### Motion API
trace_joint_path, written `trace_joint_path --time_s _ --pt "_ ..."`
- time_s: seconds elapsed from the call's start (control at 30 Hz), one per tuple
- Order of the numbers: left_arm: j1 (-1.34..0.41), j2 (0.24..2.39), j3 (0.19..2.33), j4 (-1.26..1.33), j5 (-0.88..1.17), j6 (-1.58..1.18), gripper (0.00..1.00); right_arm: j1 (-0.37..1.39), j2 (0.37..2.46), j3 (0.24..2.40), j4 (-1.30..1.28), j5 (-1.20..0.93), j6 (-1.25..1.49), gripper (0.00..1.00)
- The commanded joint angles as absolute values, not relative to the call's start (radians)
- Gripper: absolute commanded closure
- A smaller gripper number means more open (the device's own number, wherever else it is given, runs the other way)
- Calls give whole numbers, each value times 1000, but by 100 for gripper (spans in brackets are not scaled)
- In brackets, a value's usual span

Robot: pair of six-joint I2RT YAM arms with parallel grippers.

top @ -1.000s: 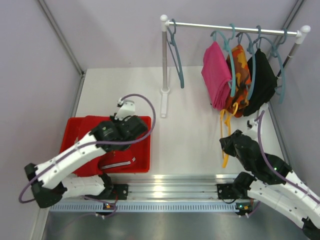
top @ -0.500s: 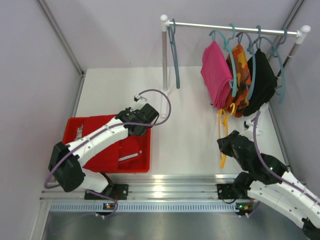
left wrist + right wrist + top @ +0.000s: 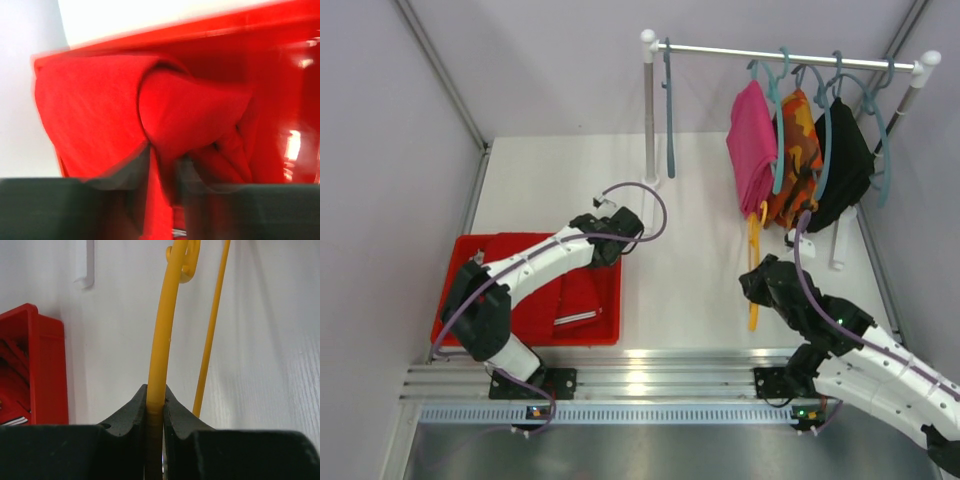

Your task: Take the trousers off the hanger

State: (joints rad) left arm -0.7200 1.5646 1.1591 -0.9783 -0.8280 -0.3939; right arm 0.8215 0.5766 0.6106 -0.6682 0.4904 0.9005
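Our left gripper point(image 3: 161, 167) has swung to the red bin's point(image 3: 570, 340) far corner, red trousers point(image 3: 100, 110) trailing between its blurred fingers point(image 3: 120, 200) (gripped or freed, we cannot tell). Our right gripper point(image 3: 155, 392) stays clamped on the bare yellow hanger point(image 3: 161, 340); 3 remain hung: pink trousers point(image 3: 752, 150), camouflage trousers point(image 3: 798, 150), black trousers point(image 3: 845, 160).
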Motion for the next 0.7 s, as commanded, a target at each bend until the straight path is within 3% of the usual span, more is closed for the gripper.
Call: trace_joint_path --time_s 0.0,0.07,0.1,0.13,0.17,0.37,0.53,0.67 --pt "-707 1531 1204 -1089 -729 -462 60 819 594 664 -598 437 876 100" --pt "-707 1482 1218 -1092 -648 -474 45 818 597 670 -598 436 877 100" --pt "-707 1461 1229 -1091 -622 -482 25 819 598 676 -598 431 876 100" --pt "-707 1436 1233 -1077 -600 -488 12 819 597 680 -598 433 874 100" --pt "-707 1412 1238 -1069 -559 -494 5 819 597 681 -597 431 871 100" --pt "-693 1191 1217 -973 -482 -601 2 819 600 693 -612 422 873 100" --pt "-577 1131 1068 -948 -442 -762 2 818 591 695 -615 410 887 100" --pt "-483 1066 973 -957 -443 -899 10 819 584 699 -614 390 890 100"
